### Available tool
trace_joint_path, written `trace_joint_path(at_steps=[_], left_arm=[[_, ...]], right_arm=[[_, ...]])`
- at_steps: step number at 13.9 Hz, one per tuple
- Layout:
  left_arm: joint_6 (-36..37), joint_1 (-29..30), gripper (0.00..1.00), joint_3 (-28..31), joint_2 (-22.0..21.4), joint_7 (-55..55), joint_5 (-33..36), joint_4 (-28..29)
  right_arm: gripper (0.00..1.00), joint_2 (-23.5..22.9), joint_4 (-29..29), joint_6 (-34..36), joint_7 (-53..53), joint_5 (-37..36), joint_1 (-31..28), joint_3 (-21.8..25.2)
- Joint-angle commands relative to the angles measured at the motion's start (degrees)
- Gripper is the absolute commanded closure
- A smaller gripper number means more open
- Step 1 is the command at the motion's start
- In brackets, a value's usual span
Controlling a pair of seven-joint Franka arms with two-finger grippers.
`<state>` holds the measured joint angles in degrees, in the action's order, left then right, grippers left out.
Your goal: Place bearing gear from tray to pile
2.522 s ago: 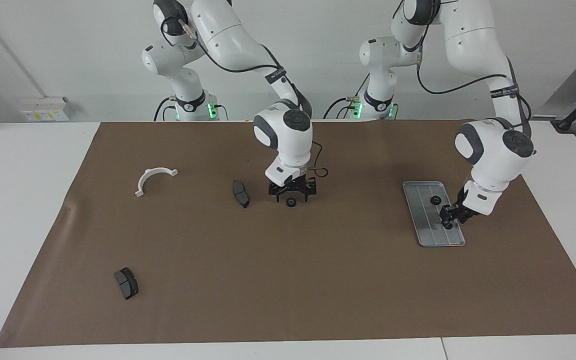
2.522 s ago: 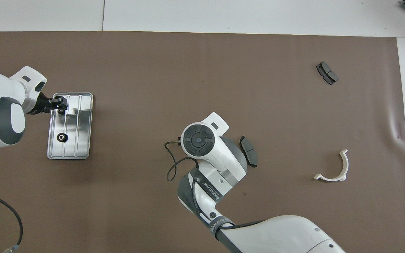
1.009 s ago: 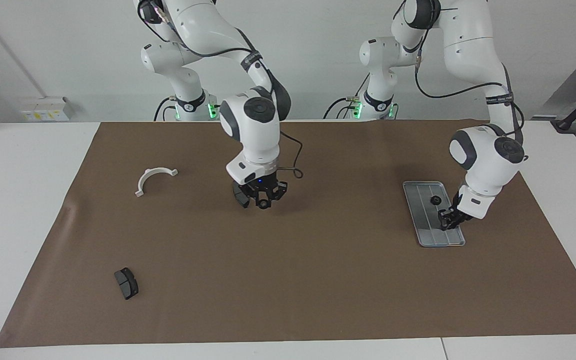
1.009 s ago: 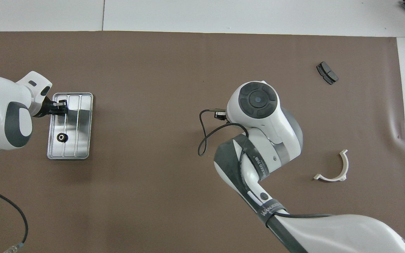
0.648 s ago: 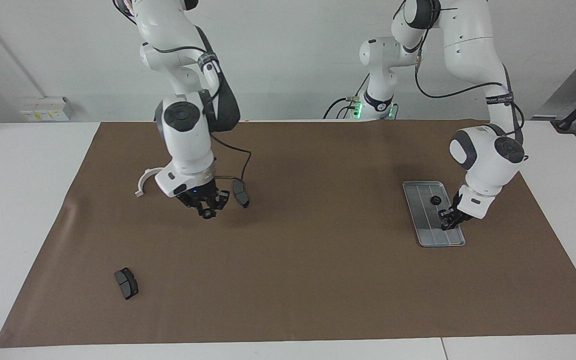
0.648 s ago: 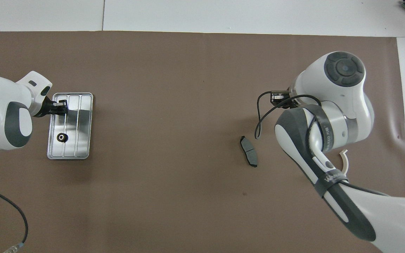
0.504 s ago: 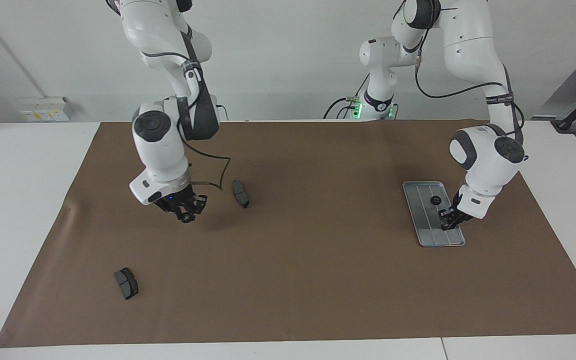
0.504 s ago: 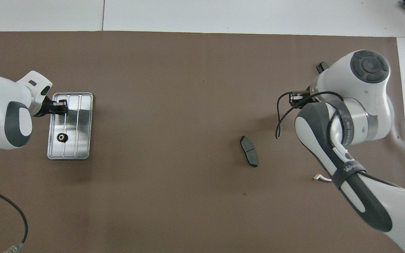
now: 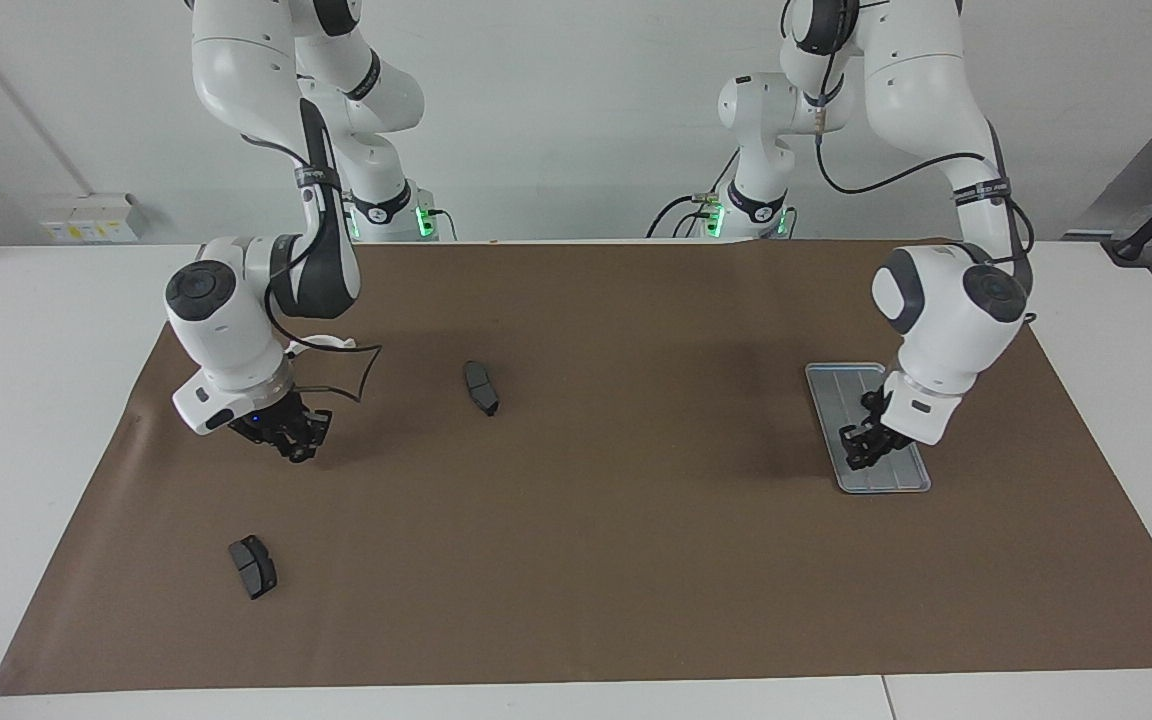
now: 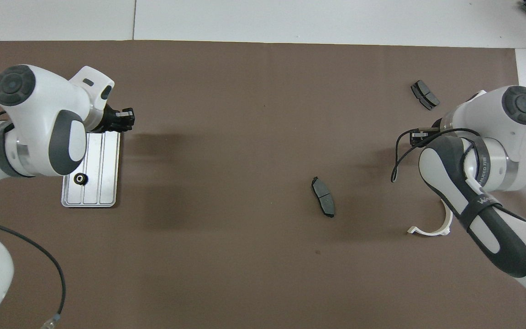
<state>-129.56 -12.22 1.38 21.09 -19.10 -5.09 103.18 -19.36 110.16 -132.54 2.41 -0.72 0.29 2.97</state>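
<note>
At centre-left of the facing view, found right gripper [image 9: 293, 444] clamped on gear [image 9: 297, 453] over mat [image 9: 636, 520]. At right, found left gripper [image 9: 857, 456] over tray [image 9: 898, 479], grip state unreadable; second gear [image 10: 80, 178] on tray.

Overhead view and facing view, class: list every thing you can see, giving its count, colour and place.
tray: one, silver-grey, toward the left arm's end of the mat
bearing gear: one seen, black, on the tray
brake pads: two, dark grey, one mid-mat, one farther from the robots, toward the right arm's end
bracket: one, white, toward the right arm's end
mat: one, brown, on the table
table: one, white
left gripper: black, over the tray
right gripper: black, over the mat beside the bracket
</note>
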Motion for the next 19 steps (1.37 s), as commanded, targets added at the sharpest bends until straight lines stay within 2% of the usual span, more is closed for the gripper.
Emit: trace_joint_path(at_steps=[1, 3, 4, 6, 9, 11, 12, 13, 14, 15, 17, 19], left_arm=[[2.2, -10.42, 1.0, 1.43, 0.36, -13.2, 0.51, -0.7], [2.12, -16.67, 1.0, 1.43, 0.18, -21.38, 1.31, -0.62], [2.12, -19.48, 1.0, 1.43, 0.1, -23.77, 1.31, -0.53], [1.42, -25.28, 1.0, 1.43, -0.34, -25.63, 1.31, 1.22], [-1.9, -31.97, 1.0, 1.43, -0.34, -27.57, 1.31, 4.3], [-4.28, -34.17, 1.0, 1.34, 0.35, -28.1, 1.31, 5.01], [-6.04, -34.88, 0.93, 1.26, 0.45, -28.01, 1.31, 5.79], [-7.45, -34.89, 0.71, 1.17, 0.45, -28.1, 1.31, 6.15], [-8.42, -34.89, 0.32, 1.17, 0.62, -28.27, 1.31, 5.8], [-8.86, -34.89, 0.12, 1.26, 0.71, -28.28, 1.31, 5.36], [-7.38, -33.58, 0.09, 1.69, 0.71, -28.1, 1.31, 2.48], [-4.49, -29.11, 0.1, 1.78, -0.68, -27.49, 1.31, 0.97]], right_arm=[[1.0, -1.73, 0.06, -2.46, -1.97, 1.95, -1.26, -0.86], [1.0, -2.44, 0.06, -3.34, -3.46, 1.95, -2.22, -0.86], [0.93, -2.52, 0.06, -3.25, -3.82, 1.95, -2.31, -0.77], [0.0, -2.53, -0.03, -3.34, -3.47, 1.95, -2.23, -0.77], [0.0, -1.3, -1.34, -1.94, -3.12, 2.04, -1.18, -0.86], [0.0, 0.98, -1.35, -1.32, -3.03, 2.04, -0.21, -0.95], [0.0, 2.03, -1.43, -0.19, -2.51, 2.04, 0.84, -0.95], [0.0, 3.26, -1.44, 0.7, -0.41, 2.04, 1.54, -0.95], [0.0, 4.67, -1.44, 1.84, 1.87, 2.04, 2.68, -0.95], [0.0, 5.81, -1.44, 3.41, 3.46, 2.04, 4.0, -0.95], [0.0, 7.49, -1.7, 5.44, 5.93, 1.95, 5.5, -0.95], [0.0, 8.81, -1.7, 7.11, 7.6, 1.95, 7.34, -0.95]])
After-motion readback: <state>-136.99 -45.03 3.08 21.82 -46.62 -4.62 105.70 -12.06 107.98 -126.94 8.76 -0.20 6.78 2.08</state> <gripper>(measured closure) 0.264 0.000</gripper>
